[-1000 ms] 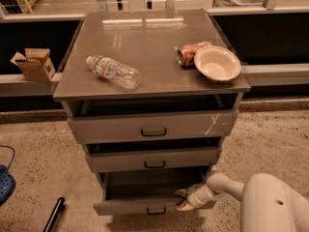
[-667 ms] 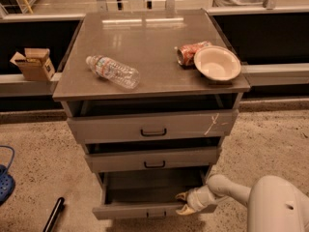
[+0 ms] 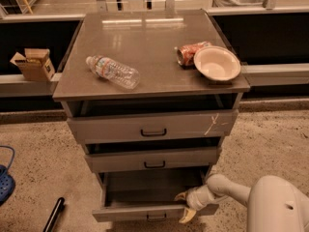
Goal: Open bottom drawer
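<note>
**Bottom drawer sliding further out**

Compared with a second ago, the bottom drawer [image 3: 149, 210] is standing further out of the cabinet, its front now closer to the lower edge of the frame and more of its dark inside showing. It is sitting at the bottom centre of the frame, its small black handle [image 3: 157, 217] just above the frame's edge.

Reaching in from the lower right, the white arm [image 3: 270, 204] is ending in the gripper [image 3: 185, 206], which is pressing at the right end of the drawer front. One pale finger is lying over the top lip and the other is pointing down in front of the panel, so the fingers are straddling the front edge, opening wide.

Above, the middle drawer [image 3: 153, 159] and the top drawer [image 3: 152, 126] with its white scratch [image 3: 212, 124] are both standing slightly out. On the grey cabinet top [image 3: 145, 42] a plastic water bottle [image 3: 112, 71] is lying on its side at left, while a white bowl [image 3: 217, 63] is sitting at right, touching a toppled can [image 3: 189, 53]. A cardboard box [image 3: 33, 64] is resting on the ledge at far left.
</note>
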Available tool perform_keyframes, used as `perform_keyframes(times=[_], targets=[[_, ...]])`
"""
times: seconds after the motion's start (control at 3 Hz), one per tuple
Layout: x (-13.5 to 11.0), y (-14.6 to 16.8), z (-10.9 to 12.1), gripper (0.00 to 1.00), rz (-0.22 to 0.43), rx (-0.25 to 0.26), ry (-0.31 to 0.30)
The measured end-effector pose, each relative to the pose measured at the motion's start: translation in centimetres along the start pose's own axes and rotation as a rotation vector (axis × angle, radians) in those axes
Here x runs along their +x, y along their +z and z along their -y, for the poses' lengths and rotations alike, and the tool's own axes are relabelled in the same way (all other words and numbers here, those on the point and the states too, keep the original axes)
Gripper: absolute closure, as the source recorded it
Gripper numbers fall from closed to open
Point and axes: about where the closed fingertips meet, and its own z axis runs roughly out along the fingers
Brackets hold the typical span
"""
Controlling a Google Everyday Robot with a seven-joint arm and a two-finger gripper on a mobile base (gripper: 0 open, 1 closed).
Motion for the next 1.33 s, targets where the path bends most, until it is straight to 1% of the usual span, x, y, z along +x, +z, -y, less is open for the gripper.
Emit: perform_keyframes(times=[0.33, 0.67, 1.0, 1.33], targets=[[0.0, 0.0, 0.0, 0.00, 0.000, 0.000, 0.000], [0.2, 0.5, -1.0, 0.00, -0.012, -0.025, 0.021], [-0.2, 1.5, -3.7, 0.16, -0.039, -0.094, 0.030], [-1.4, 1.0, -6.5, 0.28, -0.062, -0.156, 0.020]])
